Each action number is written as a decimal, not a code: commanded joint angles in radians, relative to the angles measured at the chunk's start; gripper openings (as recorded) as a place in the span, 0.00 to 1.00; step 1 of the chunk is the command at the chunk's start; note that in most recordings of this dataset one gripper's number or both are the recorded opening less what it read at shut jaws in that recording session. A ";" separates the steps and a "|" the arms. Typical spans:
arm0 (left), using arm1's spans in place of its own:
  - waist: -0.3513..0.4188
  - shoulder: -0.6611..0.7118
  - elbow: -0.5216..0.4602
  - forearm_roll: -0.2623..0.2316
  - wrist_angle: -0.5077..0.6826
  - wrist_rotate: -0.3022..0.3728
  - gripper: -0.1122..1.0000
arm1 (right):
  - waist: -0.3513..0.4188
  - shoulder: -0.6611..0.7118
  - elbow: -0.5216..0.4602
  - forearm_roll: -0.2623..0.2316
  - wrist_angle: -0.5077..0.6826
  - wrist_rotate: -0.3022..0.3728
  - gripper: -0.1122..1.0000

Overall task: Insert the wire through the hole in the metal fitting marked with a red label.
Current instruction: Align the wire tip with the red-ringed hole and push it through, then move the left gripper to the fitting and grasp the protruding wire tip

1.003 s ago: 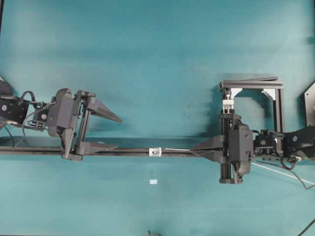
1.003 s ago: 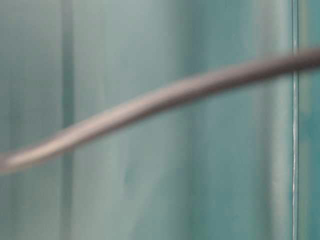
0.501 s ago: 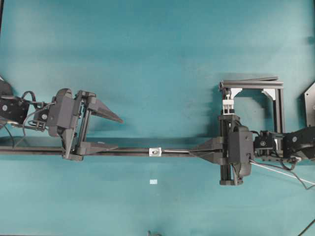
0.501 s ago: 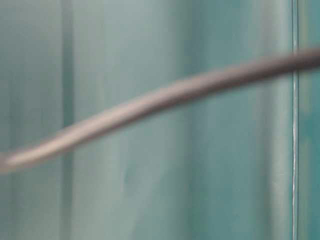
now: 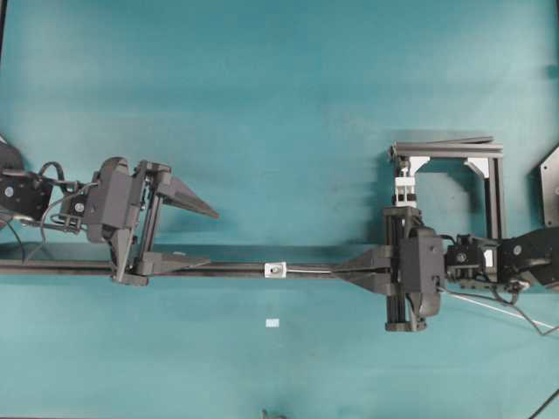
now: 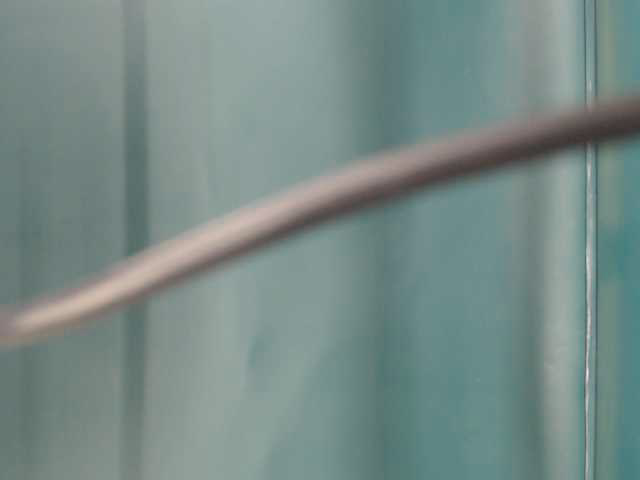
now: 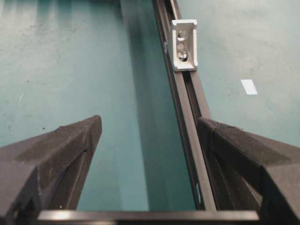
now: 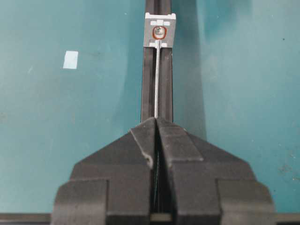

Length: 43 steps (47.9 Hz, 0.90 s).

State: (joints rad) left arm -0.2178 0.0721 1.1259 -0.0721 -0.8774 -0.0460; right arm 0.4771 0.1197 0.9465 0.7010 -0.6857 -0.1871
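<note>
Flanking the black rail (image 8: 157, 89), a tape square (image 8: 71, 59) lies apart.

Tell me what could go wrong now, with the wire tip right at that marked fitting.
The wire is thin and sticks far out of the shut right gripper; if its tip catches the metal fitting below the red-ringed hole, it may bow or slide in the jaws. The left gripper straddles the black rail open, so a hard push could shift the rail.
</note>
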 commanded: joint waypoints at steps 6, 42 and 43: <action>-0.005 -0.014 -0.012 0.003 -0.005 0.000 0.76 | 0.006 -0.009 -0.017 -0.003 -0.021 -0.003 0.09; -0.005 -0.014 -0.015 0.003 -0.003 0.000 0.76 | -0.002 0.018 -0.054 -0.003 -0.023 -0.018 0.10; -0.005 -0.012 -0.017 0.003 0.000 0.000 0.76 | -0.003 0.020 -0.055 -0.003 -0.023 -0.018 0.10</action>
State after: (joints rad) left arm -0.2178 0.0721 1.1244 -0.0721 -0.8774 -0.0460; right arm 0.4771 0.1503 0.9112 0.7010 -0.6995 -0.2056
